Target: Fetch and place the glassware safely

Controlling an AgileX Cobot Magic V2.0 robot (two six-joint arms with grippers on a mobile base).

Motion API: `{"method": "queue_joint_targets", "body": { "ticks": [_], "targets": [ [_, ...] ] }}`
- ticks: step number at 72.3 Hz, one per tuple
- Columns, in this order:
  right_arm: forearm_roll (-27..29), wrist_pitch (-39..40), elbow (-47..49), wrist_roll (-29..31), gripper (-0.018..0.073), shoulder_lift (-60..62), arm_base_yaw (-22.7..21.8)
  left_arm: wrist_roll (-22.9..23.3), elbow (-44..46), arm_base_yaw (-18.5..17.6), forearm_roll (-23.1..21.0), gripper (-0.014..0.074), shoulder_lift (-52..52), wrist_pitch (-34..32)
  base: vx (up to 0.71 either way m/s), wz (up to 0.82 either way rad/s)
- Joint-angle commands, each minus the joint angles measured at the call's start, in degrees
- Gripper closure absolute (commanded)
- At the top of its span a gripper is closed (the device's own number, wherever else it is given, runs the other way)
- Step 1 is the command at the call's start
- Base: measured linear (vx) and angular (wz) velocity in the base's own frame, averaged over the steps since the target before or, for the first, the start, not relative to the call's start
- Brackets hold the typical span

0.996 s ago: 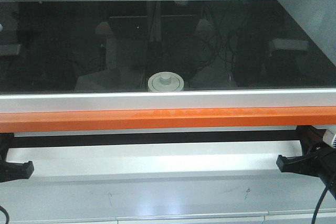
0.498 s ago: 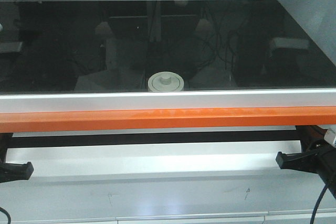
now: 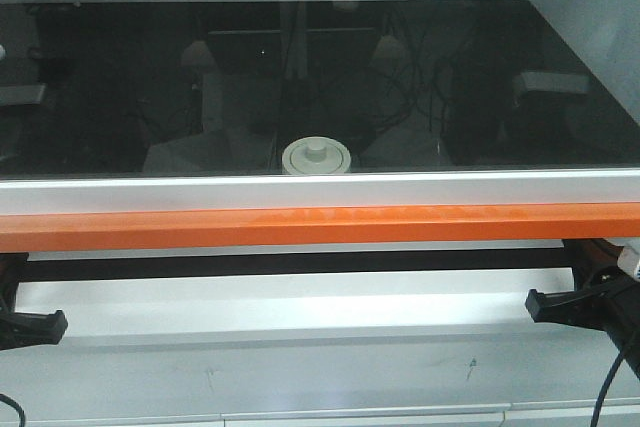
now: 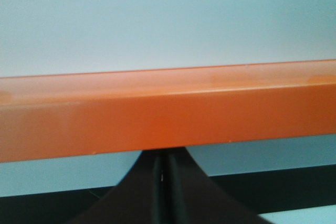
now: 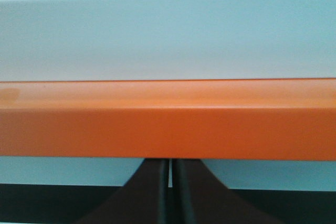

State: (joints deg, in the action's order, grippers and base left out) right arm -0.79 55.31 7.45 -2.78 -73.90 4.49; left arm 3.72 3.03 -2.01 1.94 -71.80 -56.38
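The glassware (image 3: 316, 157) shows as a round off-white lid with a central knob, behind the dark glass pane just above its white lower frame; its clear body is hidden by that frame. My left gripper (image 3: 55, 325) sits low at the left edge and my right gripper (image 3: 535, 305) low at the right, both below the orange bar (image 3: 320, 225). Seen from the wrists, the left gripper (image 4: 163, 156) and the right gripper (image 5: 169, 162) are both shut on nothing. Their tips reach the underside of the orange bar (image 4: 168, 114).
A large dark glass pane (image 3: 450, 97) in a white frame (image 3: 320, 190) stands between me and the jar and reflects cables and equipment. A white ledge (image 3: 300, 307) runs under the bar between the grippers. A black cable (image 3: 610, 387) hangs at the lower right.
Almost nothing differs. The right gripper has crept up a few pixels. The jar lid and the pane have stayed where they were.
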Motion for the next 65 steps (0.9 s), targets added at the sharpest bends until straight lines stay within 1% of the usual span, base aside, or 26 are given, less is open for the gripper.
{"method": "queue_joint_targets", "body": {
  "ticks": [1,11,26,32,43,55,65],
  "targets": [
    [-2.3,8.6,2.1,-0.1,0.056,0.8,-0.1,0.5,2.8,-0.2,-0.4,0.0603,0.0,-3.4,0.0,0.0],
    [-3.7,8.4,3.3,-1.5,0.056,0.8,-0.1,0.5,3.7,-0.2,0.0,0.0603,0.1,-1.9,0.0,0.0],
    [-3.4,8.5,3.5,-1.4,0.056,1.6,-0.2,0.6,3.7,-0.2,0.0,0.0603,0.2,-2.7,0.0,0.01],
    [-3.4,8.5,3.5,-1.4,0.056,3.0,-0.2,1.4,3.7,-0.2,0.0,0.0603,1.4,-2.6,0.0,0.01],
    [-3.4,7.4,3.5,-1.4,0.056,6.3,-0.2,1.4,3.7,-0.1,0.0,0.0603,4.4,-2.3,0.0,0.0],
    [-3.4,6.1,3.5,-1.5,0.056,8.5,-0.2,1.4,4.2,-0.1,0.0,0.0603,6.8,0.2,0.0,0.0],
    [-3.4,5.9,3.5,-2.1,0.056,9.3,-0.2,1.4,5.0,-0.1,1.0,0.0603,8.2,1.0,0.0,0.0]
  ]
}}
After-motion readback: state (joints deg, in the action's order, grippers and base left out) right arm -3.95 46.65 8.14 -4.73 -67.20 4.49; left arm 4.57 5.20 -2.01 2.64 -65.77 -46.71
